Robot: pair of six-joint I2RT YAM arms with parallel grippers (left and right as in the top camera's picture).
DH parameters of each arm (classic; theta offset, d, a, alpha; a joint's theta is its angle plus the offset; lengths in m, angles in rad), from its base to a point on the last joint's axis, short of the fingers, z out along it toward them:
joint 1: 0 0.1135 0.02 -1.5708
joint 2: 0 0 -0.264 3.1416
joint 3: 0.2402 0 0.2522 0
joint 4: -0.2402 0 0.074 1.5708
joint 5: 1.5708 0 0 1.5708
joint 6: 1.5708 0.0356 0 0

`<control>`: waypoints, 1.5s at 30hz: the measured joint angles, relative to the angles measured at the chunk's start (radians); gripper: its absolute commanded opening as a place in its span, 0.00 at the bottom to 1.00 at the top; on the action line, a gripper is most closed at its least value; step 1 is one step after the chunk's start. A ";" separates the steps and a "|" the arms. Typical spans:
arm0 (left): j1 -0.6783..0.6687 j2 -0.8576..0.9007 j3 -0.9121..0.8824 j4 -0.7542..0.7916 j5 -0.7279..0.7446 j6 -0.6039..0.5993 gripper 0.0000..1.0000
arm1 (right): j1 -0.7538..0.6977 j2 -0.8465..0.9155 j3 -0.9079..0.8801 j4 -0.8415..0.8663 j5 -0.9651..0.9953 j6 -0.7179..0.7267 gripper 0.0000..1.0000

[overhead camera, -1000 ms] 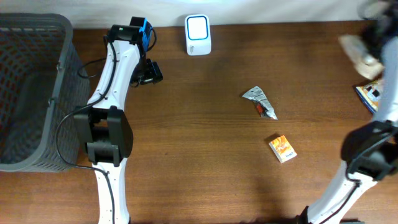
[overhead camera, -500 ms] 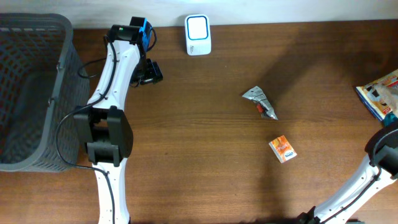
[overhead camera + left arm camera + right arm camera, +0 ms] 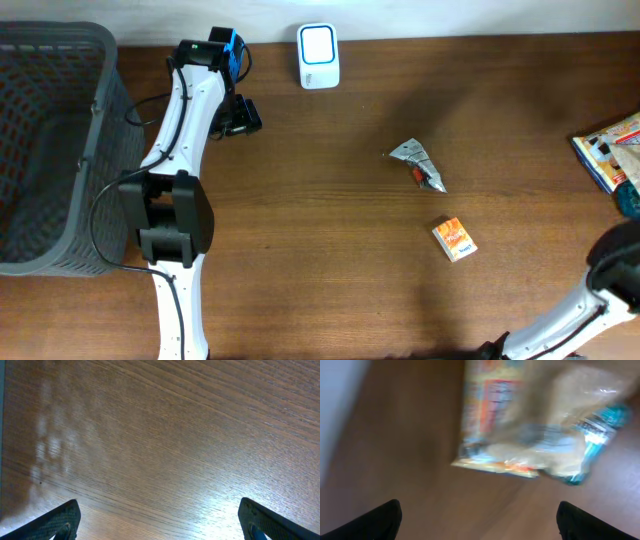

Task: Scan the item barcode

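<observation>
The wooden counter [image 3: 330,260] carries everything, and nothing on it sits at the scanner. The right arm [image 3: 610,270] reaches toward the far right edge. Its wrist view looks down on a colourful packet [image 3: 520,425], blurred, with clear film and a teal patch. The right hand [image 3: 477,522] hangs over the packet with its fingers spread wide and nothing between them. The packet lies flat on the wood beyond the fingertips, and I cannot tell whether they touch it. The left arm [image 3: 180,130] stands near the back edge. The left hand [image 3: 160,520] is spread wide as well, over bare wood, holding nothing.

Neither hand grips an item, so the step in hand looks like the pick-up. The next move calls for the right hand to go to the foil wrapper mid-counter. The scanner stands well apart at the back, its window lit blue. The barcode would have to face that window, and no barcode can be made out here.

The counter is dark brown with a fine grain, and glare shows in the left wrist view. A pale wall [image 3: 450,18] runs behind it. A grey mesh basket [image 3: 50,150] fills the left end. A crumpled foil wrapper [image 3: 418,165] lies mid-counter, with a small orange box [image 3: 455,239] near it on the robot's side.
</observation>
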State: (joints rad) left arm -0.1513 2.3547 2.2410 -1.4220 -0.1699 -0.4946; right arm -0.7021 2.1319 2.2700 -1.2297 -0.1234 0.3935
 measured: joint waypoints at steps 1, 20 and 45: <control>0.000 0.000 0.000 0.000 0.000 0.000 0.99 | 0.014 -0.046 0.000 -0.008 -0.107 -0.045 0.99; 0.000 0.000 0.000 0.000 0.000 0.000 0.99 | 0.802 -0.051 -0.613 0.082 0.010 -0.522 0.56; 0.000 0.000 0.000 0.000 0.000 0.000 0.99 | 1.004 -0.051 -0.829 0.267 0.607 -0.109 0.37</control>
State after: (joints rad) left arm -0.1513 2.3547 2.2410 -1.4216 -0.1696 -0.4946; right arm 0.3019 2.0808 1.4410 -0.9623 0.4839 0.2840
